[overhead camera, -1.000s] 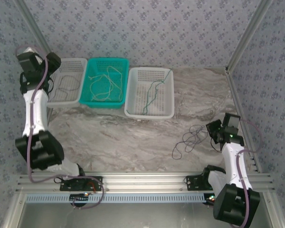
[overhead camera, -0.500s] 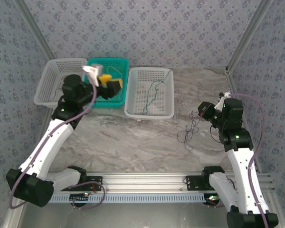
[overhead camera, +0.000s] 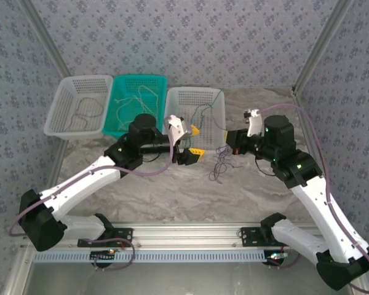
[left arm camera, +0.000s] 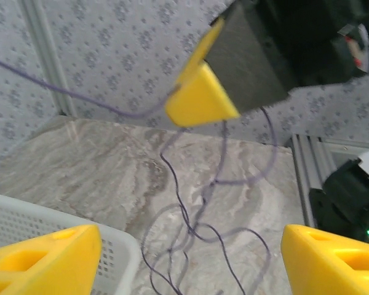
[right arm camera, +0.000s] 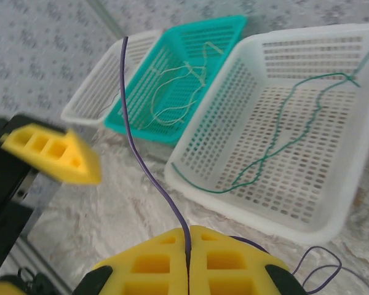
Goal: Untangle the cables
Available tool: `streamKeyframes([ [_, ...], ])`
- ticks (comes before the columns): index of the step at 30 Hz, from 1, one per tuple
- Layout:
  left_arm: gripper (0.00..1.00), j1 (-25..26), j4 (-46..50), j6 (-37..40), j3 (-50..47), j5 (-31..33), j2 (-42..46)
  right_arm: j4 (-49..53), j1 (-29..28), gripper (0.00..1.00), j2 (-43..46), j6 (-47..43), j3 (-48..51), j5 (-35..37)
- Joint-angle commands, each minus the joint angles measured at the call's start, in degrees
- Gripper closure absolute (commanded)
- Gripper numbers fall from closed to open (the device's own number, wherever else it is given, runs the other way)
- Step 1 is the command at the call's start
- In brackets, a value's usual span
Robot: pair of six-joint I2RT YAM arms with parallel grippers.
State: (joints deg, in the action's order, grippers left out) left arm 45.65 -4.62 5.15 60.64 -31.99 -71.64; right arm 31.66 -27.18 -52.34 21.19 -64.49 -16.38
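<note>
Top external view: the dark purple cable [overhead camera: 219, 165] is held aloft at mid-table, pinched between the pressed-together fingertips of the right gripper [right arm camera: 188, 246], with its tangled loops hanging down to the marble table [overhead camera: 141, 190]. The left gripper [overhead camera: 194, 142] is seen just beside it, jaws spread wide and nothing held between them.

Trouble could be expected if the spread jaws were closed on several crossed strands at once: the knot would likely be pulled tighter rather than freed. With the two grippers so near, a bump could also be risked, and the thin strand might be tugged out of the pinch.

The near white basket [overhead camera: 194, 90], close behind the left gripper, is judged the main obstacle. Its green cable [right arm camera: 277, 144] could be snagged. A cream cable [right arm camera: 181, 86] is kept in the teal basket [overhead camera: 138, 77], and a dark cable [overhead camera: 80, 110] in the far white basket [overhead camera: 80, 78].
</note>
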Motion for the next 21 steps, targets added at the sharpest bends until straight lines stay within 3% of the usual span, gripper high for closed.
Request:
streamKeyframes([
  [1, 0.23, -0.95, -9.34, -8.02, 1.08, 1.47, -1.64, 0.25, -3.47, 1.00, -0.61, -4.68, -2.11, 0.29],
  [6, 0.24, -1.62, -20.20, -32.70, 2.27, -1.64, -9.00, -1.79, -6.06, 1.00, -1.97, -4.84, -1.95, 2.36],
  [8, 0.31, -1.79, -27.21, -39.89, -0.07, 0.12, -10.31, -2.06, -6.48, 1.00, -2.52, -4.69, -2.21, 2.89],
  [11, 0.59, -2.38, -32.53, -44.84, -2.52, 2.32, -11.11, -2.37, -7.25, 1.00, -2.65, -4.67, -2.46, 3.00],
  [13, 0.91, -2.74, -35.05, -46.07, -4.01, 3.06, -10.81, -2.69, -7.60, 1.00, -2.63, -4.58, -2.20, 2.94],
  [14, 1.00, -2.91, -35.64, -46.51, -4.34, 2.97, -10.63, -2.81, -7.70, 1.00, -2.57, -4.50, -1.93, 3.06],
  [21, 1.00, -4.64, -35.16, -47.14, -6.57, 6.23, -5.89, -2.60, -7.79, 1.00, -1.47, -3.31, 0.78, 7.93],
])
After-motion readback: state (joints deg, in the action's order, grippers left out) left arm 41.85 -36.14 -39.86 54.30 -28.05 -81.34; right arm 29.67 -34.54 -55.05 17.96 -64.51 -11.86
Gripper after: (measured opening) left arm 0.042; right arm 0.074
